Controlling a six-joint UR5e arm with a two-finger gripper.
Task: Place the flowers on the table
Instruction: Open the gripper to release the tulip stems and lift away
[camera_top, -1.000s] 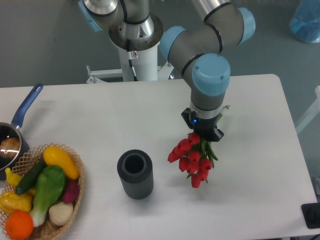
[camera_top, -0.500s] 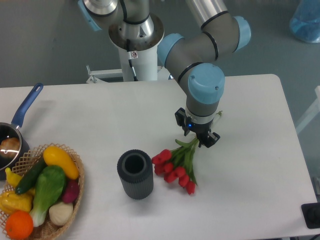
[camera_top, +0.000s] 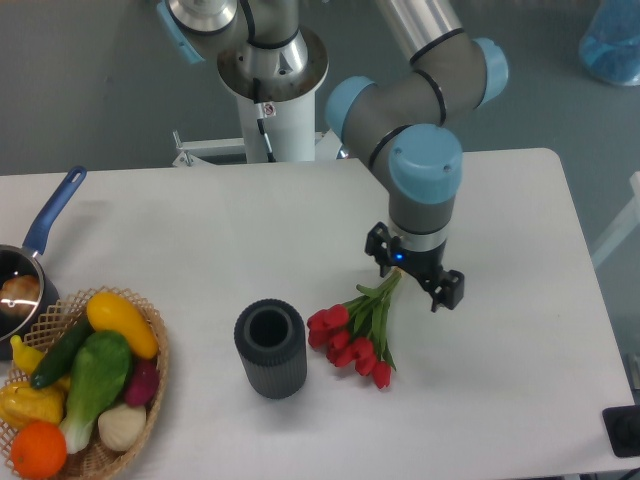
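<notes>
The flowers (camera_top: 350, 335), a bunch of red tulip buds on green stems, lie flat on the white table (camera_top: 520, 220) just right of the dark cylinder (camera_top: 270, 349). The buds point toward the front left and the stem ends point up toward the arm. My gripper (camera_top: 414, 268) hovers at the stem ends with its fingers (camera_top: 450, 290) spread wide, open, and nothing is clamped between them. Whether the stem tips still touch a finger cannot be told.
A wicker basket (camera_top: 150, 330) of vegetables and fruit sits at the front left. Behind it, at the left edge, is a blue-handled pot (camera_top: 45, 225). The arm's white base column (camera_top: 275, 110) stands behind the table's far edge.
One second ago the flowers hung in the shut gripper above the table. They have since come down flat beside the cylinder. The gripper has opened and shifted slightly right.
</notes>
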